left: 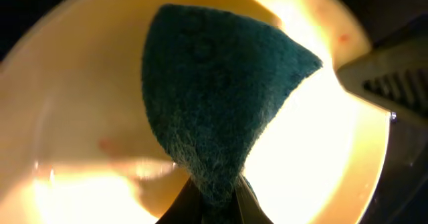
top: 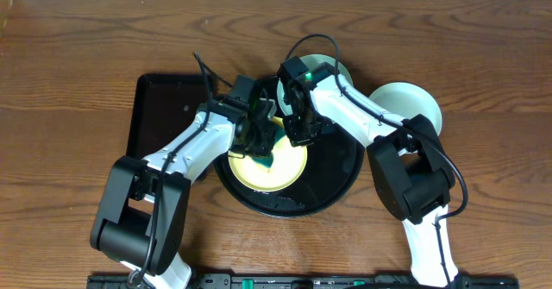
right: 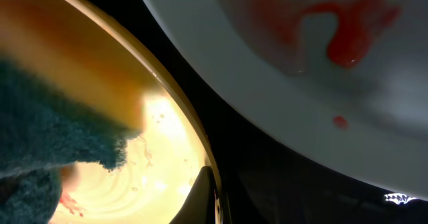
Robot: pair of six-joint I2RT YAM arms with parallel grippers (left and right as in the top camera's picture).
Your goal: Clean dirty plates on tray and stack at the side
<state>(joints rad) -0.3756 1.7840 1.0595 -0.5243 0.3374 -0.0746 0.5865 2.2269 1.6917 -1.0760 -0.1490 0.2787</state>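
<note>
The round black tray (top: 338, 184) sits in the middle of the wooden surface (top: 69, 65). A pale yellow plate (top: 280, 175) lies inside it, toward its left side. The left claw (top: 256, 134) is clenched on a dark green sponge (left: 214, 97), which hangs over the yellow plate. In the left wrist view the sponge covers much of the plate. Strong glare whitens the plate's right part, so only a few faint reddish marks can be made out.

The right claw (top: 300, 129) is closed, and its tip is at the far right rim of the yellow plate. In the right wrist view two dark fingertips show, at the bottom edge, one on each side of the rim. The claw seems to pinch the rim.

A pale green plate (top: 332, 65) is at the far edge of the tray, mostly hidden from above by the right arm and its cable. Whether it lies inside the rim or over it is not clear. The right wrist view shows this plate close, cut off at the top and right, with a red smear (right: 348, 43) on it.

Another pale green plate (top: 416, 103) lies on the surface to the right of the tray, and the right arm hides its near part. A rectangular black tray (top: 159, 108) lies to the left, partly under the left arm.
</note>
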